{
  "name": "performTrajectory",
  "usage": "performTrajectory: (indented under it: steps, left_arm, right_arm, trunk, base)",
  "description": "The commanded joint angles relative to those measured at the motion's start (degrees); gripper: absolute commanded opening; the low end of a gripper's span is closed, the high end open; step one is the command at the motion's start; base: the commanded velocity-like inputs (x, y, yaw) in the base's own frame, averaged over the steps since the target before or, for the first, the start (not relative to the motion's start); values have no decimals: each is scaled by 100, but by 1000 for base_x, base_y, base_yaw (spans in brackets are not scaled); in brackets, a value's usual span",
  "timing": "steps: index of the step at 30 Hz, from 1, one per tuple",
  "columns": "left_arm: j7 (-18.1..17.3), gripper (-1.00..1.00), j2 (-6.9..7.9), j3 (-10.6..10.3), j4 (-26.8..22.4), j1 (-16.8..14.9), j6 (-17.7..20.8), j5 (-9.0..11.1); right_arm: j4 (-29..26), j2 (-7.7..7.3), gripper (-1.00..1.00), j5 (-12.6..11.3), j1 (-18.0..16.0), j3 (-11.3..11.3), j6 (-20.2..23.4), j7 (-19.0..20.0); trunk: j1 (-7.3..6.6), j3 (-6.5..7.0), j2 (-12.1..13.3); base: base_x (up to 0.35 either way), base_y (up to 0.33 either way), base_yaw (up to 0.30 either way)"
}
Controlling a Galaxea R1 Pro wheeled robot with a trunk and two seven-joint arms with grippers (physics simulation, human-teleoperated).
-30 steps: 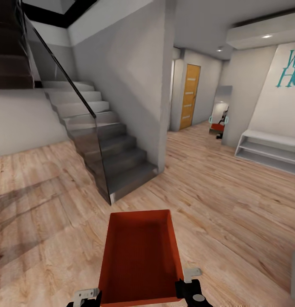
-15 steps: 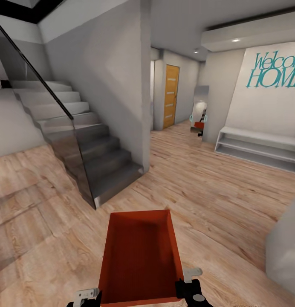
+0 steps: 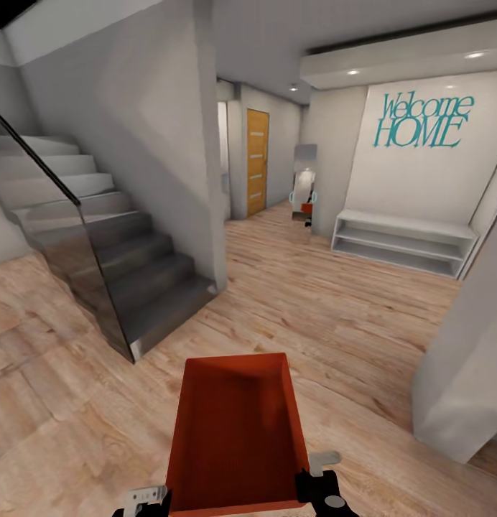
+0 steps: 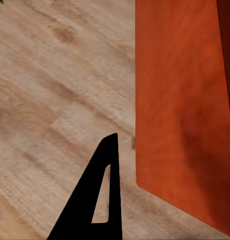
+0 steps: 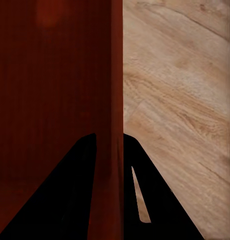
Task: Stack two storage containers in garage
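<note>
carrying one container through the hall, garage not reached

the robot holds one red-orange storage container in front of its body, above the light wood floor. the open top faces up and the container looks empty. the right gripper is clenched on the container's wall: in the right wrist view one dark finger stands on the inside and one on the outside of the thin wall. for the left gripper i cannot tell the state. in the left wrist view one black finger is beside the orange wall, with a strip of floor between them, so maybe it does not hold anything.

ahead there is a grey staircase with a glass railing on the left, a wooden door at the end of the corridor, a white low shelf under the "welcome home" lettering, and a grey wall corner near on the right.

my judgement of the risks: if only one thin wall is really pinched, the container can tilt or slip out when the base turns or brakes. the front end of the container sticks out before the robot, so it can hit the stair edge or the wall corner in a tight turn. the second container is yet to be brought too.
</note>
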Motion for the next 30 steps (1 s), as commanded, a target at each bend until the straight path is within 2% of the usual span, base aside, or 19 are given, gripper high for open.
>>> performTrajectory:
  steps: [1, 7, 24, 30]
  left_arm:
    - [5, -100, 47, 100, 9, 3, -4, -1]
    - [5, -100, 49, 100, 13, 3, -4, -1]
    - [5, -100, 47, 100, 14, 3, -4, -1]
    - [5, -100, 46, 100, 14, 3, -4, -1]
  right_arm:
    - [-15, -8, -100, 47, -14, -341, -19, -127]
    - [-15, -8, -100, 50, -14, -341, -19, -129]
    - [-15, -8, -100, 49, -14, -340, -19, -128]
    - [-15, -8, -100, 49, -14, -340, -19, -129]
  trunk:
    - [0, -6, -5]
    - [0, -6, -5]
    - [0, -6, -5]
    - [0, -6, -5]
  base:
    - [0, 0, -251]
    - [147, 0, -70]
    - [337, 0, -3]
    - [344, 0, -116]
